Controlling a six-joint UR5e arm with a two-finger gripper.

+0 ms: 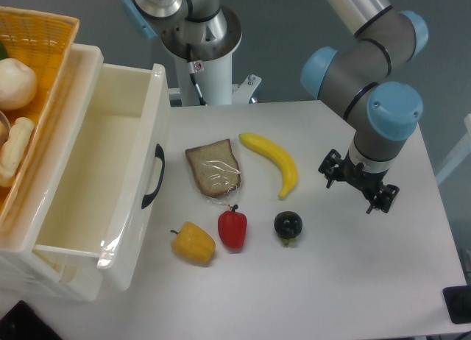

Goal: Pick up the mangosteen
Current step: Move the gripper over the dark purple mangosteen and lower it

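Nothing grasped yet: mangosteen sits untouched on worktop at lower centre, hand hovering empty right of it, fingers spread apart, approach and grip remaining.

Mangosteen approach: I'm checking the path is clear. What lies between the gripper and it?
Nothing: in the fixed camera view, only bare white table separates the gripper from the mangosteen. The banana lies just above that stretch.
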